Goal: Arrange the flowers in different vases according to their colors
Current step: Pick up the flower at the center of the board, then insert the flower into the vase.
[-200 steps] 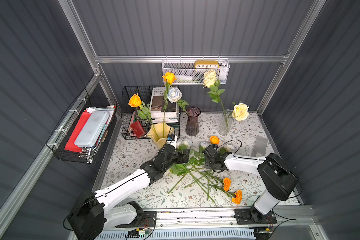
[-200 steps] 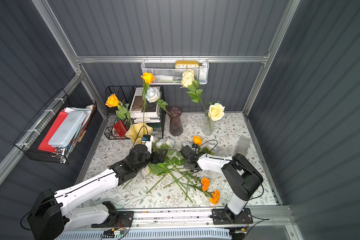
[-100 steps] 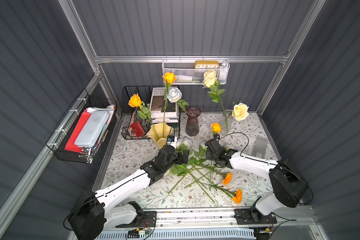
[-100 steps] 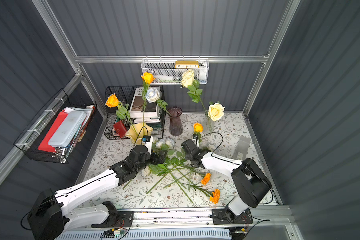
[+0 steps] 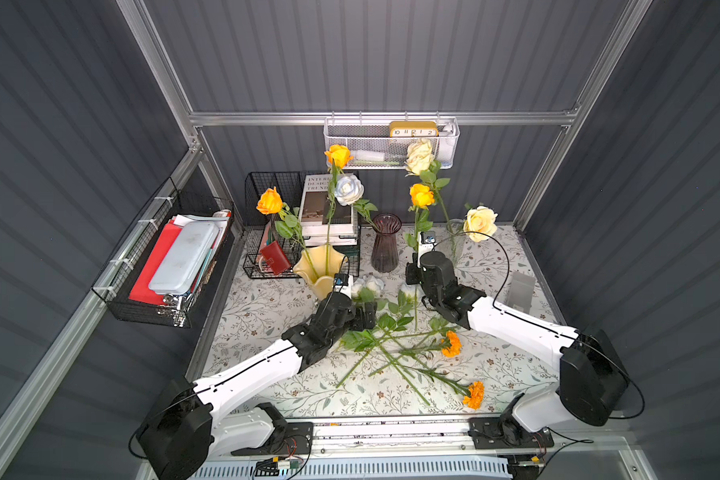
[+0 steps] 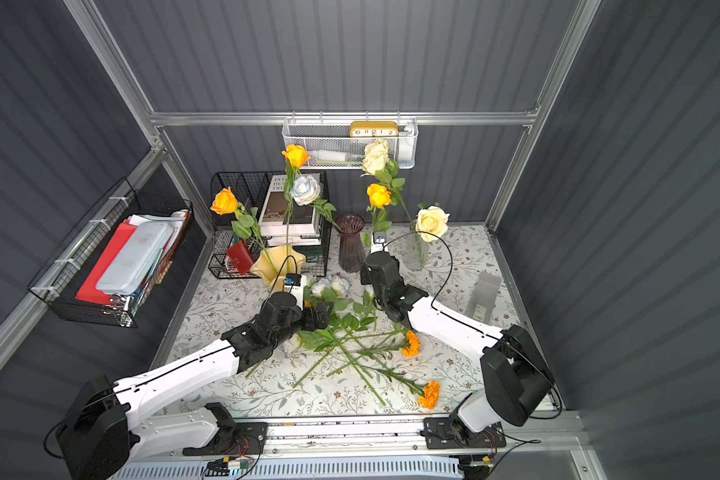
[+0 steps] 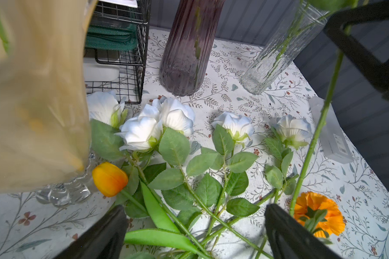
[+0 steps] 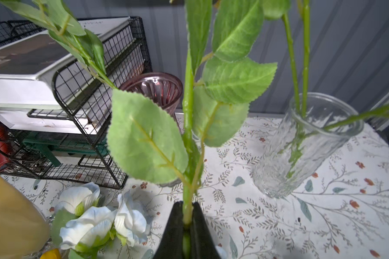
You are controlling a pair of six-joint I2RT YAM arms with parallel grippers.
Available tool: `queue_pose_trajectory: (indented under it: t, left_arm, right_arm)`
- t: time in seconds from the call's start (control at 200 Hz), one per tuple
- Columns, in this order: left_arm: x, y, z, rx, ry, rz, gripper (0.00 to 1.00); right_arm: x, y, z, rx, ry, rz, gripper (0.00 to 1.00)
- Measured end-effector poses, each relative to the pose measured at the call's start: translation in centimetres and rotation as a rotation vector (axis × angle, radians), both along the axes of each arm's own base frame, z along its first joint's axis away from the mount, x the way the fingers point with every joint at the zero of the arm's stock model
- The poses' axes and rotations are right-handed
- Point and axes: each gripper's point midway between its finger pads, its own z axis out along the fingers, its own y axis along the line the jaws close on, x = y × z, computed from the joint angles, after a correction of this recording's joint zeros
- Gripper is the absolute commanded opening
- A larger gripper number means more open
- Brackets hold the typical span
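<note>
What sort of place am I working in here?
Probably a test booth dressed up as a home desk corner: grey ribbed walls on a metal frame, a flowered tablecloth, and a wire rack of books.

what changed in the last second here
The right end effector, shut on the yellow-orange rose by its stem, raised it from low over the table and swung it upright, so the bloom now stands high between the purple vase and the clear vase. The left end effector stayed open over the loose flowers. Both vases kept their places.

Grey ribbed walls (image 5: pixel 371 54) w/ alu frame (image 5: pixel 375 118), floral tablecloth (image 5: pixel 267 303), white mesh basket (image 5: pixel 447 145)
</note>
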Motion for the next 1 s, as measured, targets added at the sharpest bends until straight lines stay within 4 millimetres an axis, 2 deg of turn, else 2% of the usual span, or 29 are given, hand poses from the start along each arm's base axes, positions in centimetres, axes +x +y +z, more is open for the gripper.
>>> queue_pose_trajectory:
  t: [0.21,0.415,0.61,0.856,1.001]
  left_arm:
    - [0.2,-0.1,-0.6,0.01,0.008,0.003,0.99]
    - [0.4,-0.2,-0.9,0.013,0.007,0.009,0.99]
    - [0.3,0.1,-2.1,0.023,0.028,0.021,0.99]
    - [-0.8,0.7,-4.9,0.012,0.097,0.031,0.99]
    - [-1.7,0.9,-7.1,0.009,0.151,0.025,0.99]
  right_arm:
    - [0.9,1.7,1.4,-0.037,-0.073,0.061,0.0]
    - [0.9,4.3,4.3,-0.031,-0.17,0.175,0.0]
    - [1.8,8.7,10.4,-0.002,-0.295,0.284,0.0]
    - [1.1,12.8,18.9,0.107,-0.484,0.396,0.0]
    - [0.8,15.3,22.0,0.181,-0.586,0.449,0.0]
